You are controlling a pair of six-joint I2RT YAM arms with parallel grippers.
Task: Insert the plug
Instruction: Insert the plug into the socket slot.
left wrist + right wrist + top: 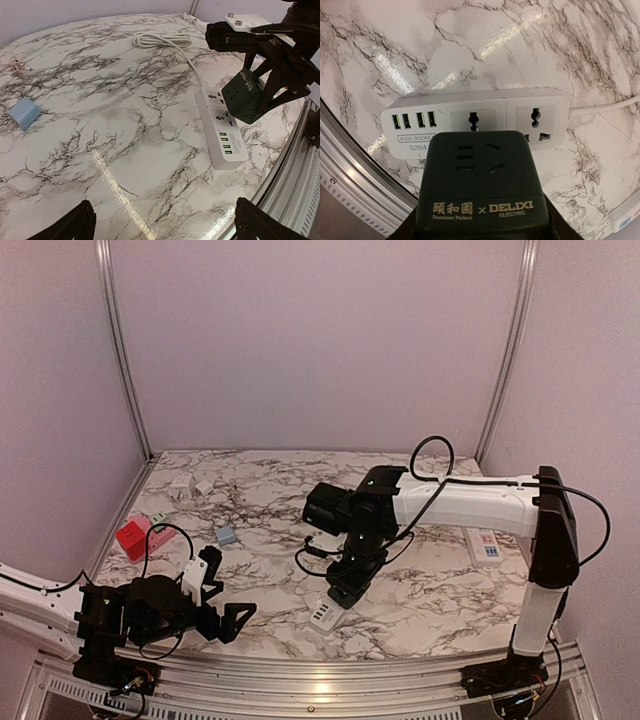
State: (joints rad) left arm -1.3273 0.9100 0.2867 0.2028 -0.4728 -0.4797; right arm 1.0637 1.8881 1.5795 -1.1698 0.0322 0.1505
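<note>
A dark green cube plug (481, 184) marked DELIXI is clamped between the fingers of my right gripper (343, 592). In the left wrist view the plug (243, 95) hangs tilted just above the white power strip (220, 131), over its sockets. The right wrist view has it covering the lower half of the strip's (470, 116) socket beside the USB ports; its prongs are hidden. The strip (324, 618) lies near the table's front edge. My left gripper (228, 592) is open and holds nothing, low at the front left.
A light blue adapter (24, 114) lies on the marble left of centre. A red cube (131, 539) and small white adapters (190, 485) sit at the back left. A second power strip (485, 545) lies at the right. The strip's coiled cable (160, 39) runs behind it.
</note>
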